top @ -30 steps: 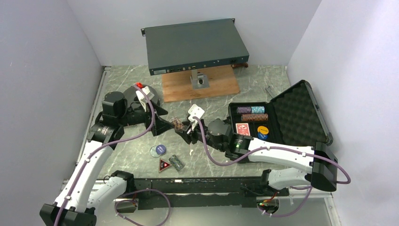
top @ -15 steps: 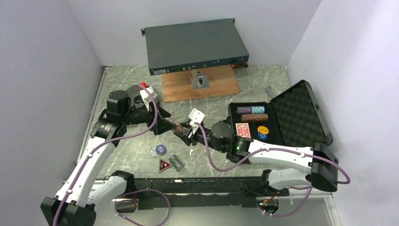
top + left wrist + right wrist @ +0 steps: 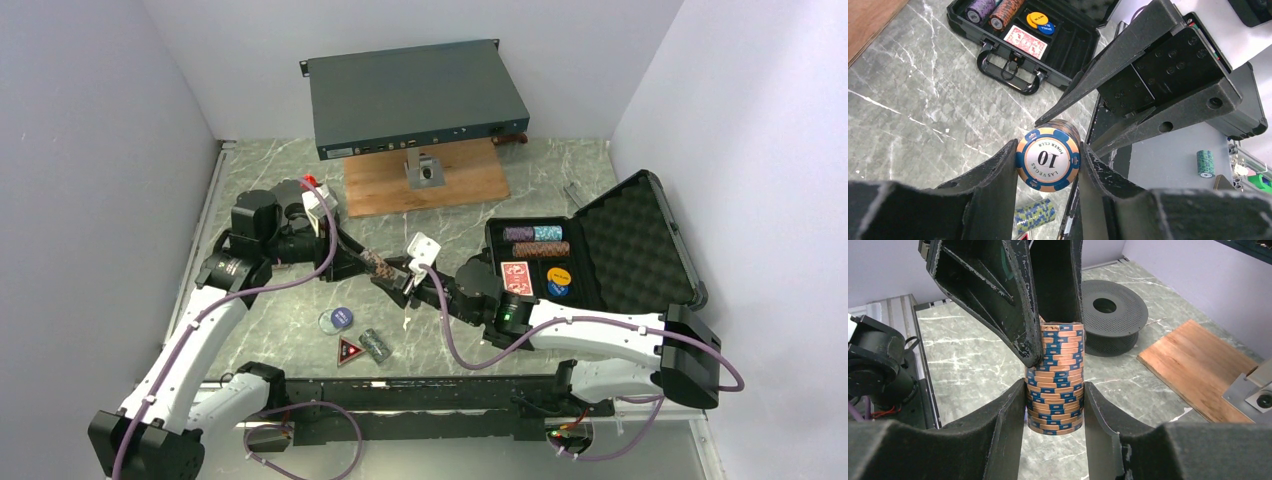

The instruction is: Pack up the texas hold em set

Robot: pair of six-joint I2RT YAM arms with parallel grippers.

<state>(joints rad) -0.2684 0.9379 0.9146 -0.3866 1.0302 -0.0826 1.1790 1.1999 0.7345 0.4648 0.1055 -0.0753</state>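
Note:
A short roll of orange-and-blue poker chips [image 3: 378, 266] hangs above the table between both arms. My right gripper [image 3: 1054, 390] is shut on its lower half, a finger pressed on each side. My left gripper [image 3: 1048, 150] has closed on the other end; both fingers touch the roll [image 3: 1048, 159], whose end face reads 10. The open black case [image 3: 640, 240] lies at the right and holds chip rolls, a red deck [image 3: 516, 274] and round buttons [image 3: 558, 281]. A blue button [image 3: 337, 319], a red-black triangle [image 3: 349, 351] and a green-blue chip roll [image 3: 375, 345] lie on the table.
A large grey electronics box [image 3: 415, 98] stands on a mount over a wooden board [image 3: 425, 185] at the back. A dark spool [image 3: 1111, 315] sits behind the left arm. Grey walls close in both sides. The case handle [image 3: 1008, 72] faces the table's middle.
My left gripper stayed at the free end of the chip roll and its jaws closed around it. The right gripper kept its hold and shifted slightly right.

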